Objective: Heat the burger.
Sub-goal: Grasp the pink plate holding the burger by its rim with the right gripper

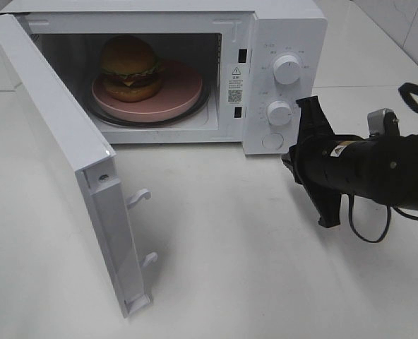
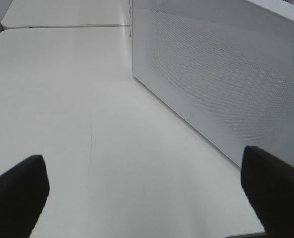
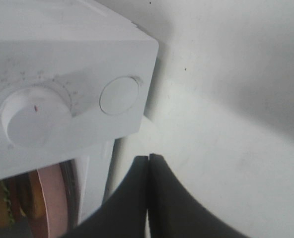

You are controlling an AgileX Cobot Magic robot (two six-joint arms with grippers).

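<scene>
Burger (image 1: 129, 67): on pink plate (image 1: 184, 95) inside microwave (image 1: 287, 28), at plate's eleven o'clock, staged for heating; door (image 1: 61, 155) open. Right gripper (image 3: 148, 161): clenched, empty, at microwave's four o'clock. Left gripper (image 2: 144, 186): released, beside door, probably to shut it.

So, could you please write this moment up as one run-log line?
burger: on pink plate in microwave | door: open | right end effector: shut, empty, near control panel | left end effector: open, empty
</scene>
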